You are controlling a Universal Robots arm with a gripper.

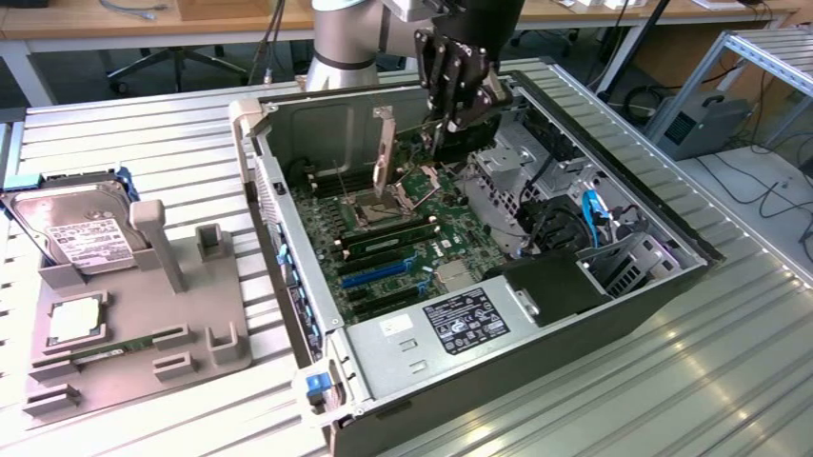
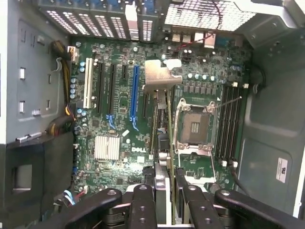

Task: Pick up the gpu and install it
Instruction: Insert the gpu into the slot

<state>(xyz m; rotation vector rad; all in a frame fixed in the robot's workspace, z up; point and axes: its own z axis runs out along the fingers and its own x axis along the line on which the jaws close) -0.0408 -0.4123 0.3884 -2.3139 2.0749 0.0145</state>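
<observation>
You've got the gpu (image 2: pixel 161 124) clenched in the claw (image 1: pixel 452 122), hanging edge-down over the open computer case (image 1: pixel 661 286). In the wrist view the card runs straight away from the fingers (image 2: pixel 143 205), seen almost edge-on, with its silvery end bracket (image 2: pixel 161 76) at the far tip, towards the perforated rear wall of the case. So the card's long axis lies in line with the expansion slots on the motherboard (image 2: pixel 114 124).

Here's the relation that matters: the blue slot (image 2: pixel 134 95) sits just beside the card's edge, parallel to it, and the card hangs between that slot and the CPU socket (image 2: pixel 195 126). The card is above the board; I can't tell whether its lower edge touches anything yet.

In the exterior view your arm (image 1: pixel 346 38) comes down from the far side of the desk (image 1: pixel 711 381), wrist pointing nearly straight down, claw inside the top of the case. The hard drive (image 1: pixel 76 233) rests in the grey holder, well apart at the exterior view's left.
</observation>
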